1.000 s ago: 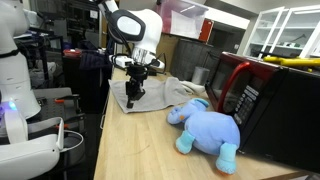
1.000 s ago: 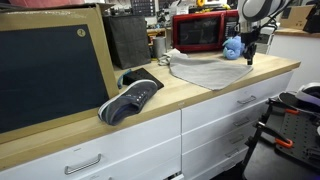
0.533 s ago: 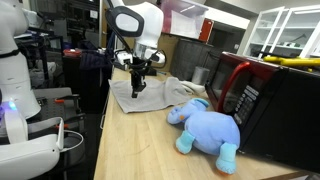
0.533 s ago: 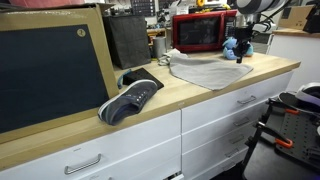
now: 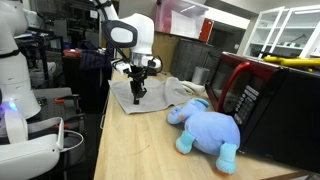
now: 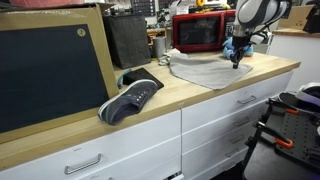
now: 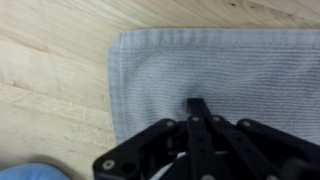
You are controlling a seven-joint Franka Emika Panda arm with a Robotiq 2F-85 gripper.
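Observation:
A grey towel [image 5: 155, 96] [image 6: 205, 72] lies spread on the wooden counter [image 5: 130, 140]. My gripper [image 5: 139, 92] [image 6: 237, 62] points straight down over the towel, close to one of its edges. In the wrist view the gripper [image 7: 198, 104] is shut, its two black fingers pressed together with no cloth visibly pinched between them. The towel [image 7: 200, 55] fills most of that view, and its corner and bare wood show at the left. I cannot tell whether the fingertips touch the cloth.
A blue plush toy [image 5: 207, 127] [image 6: 231, 47] lies on the counter beside a red and black microwave [image 5: 265, 95] [image 6: 198, 32]. A dark sneaker [image 6: 130, 98] sits by a large black panel [image 6: 50, 70]. White drawers [image 6: 215, 130] are below the counter.
The gripper has shifted a short way across the towel and turned slightly, staying shut. The towel and the other objects have not moved.

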